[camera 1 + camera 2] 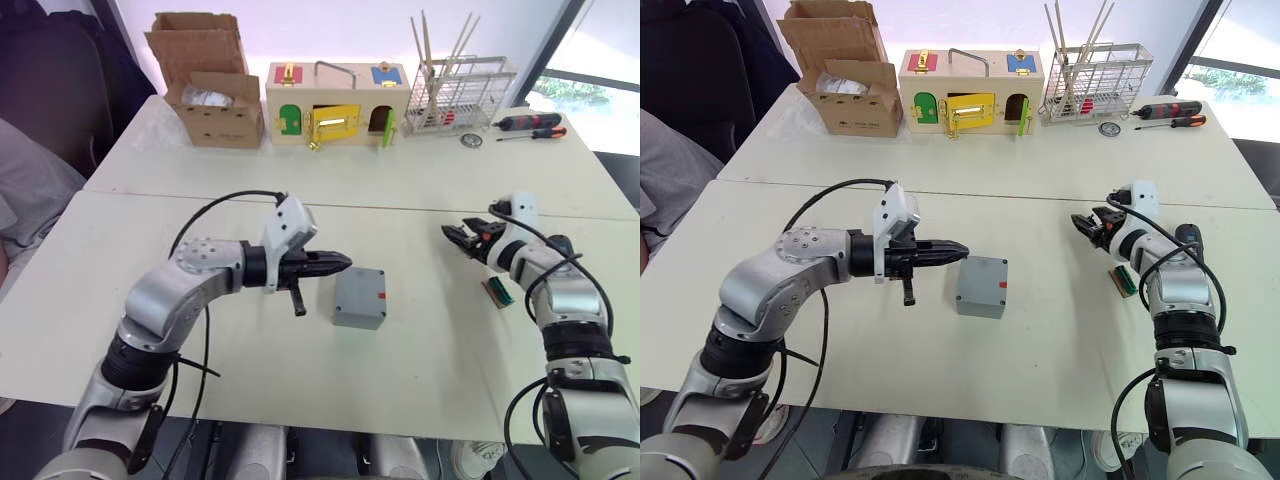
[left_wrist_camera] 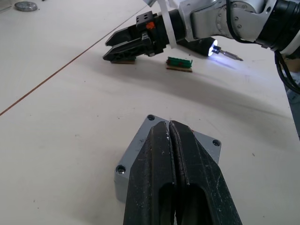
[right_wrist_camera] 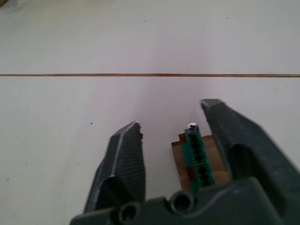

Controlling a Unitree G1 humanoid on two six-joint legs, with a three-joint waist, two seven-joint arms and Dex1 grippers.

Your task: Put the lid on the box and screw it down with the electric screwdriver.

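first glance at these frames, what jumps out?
The grey box with its lid on, alone mid-table, with the left tool shut and hovering at its edge. To the right, the right tool is open near a small green connector block. Along the far edge stand a cardboard carton and a wooden box with coloured doors.

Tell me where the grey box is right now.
In the left eye view the box sits on the near table, about centre, just past the left end effector, whose closed tips point at it.
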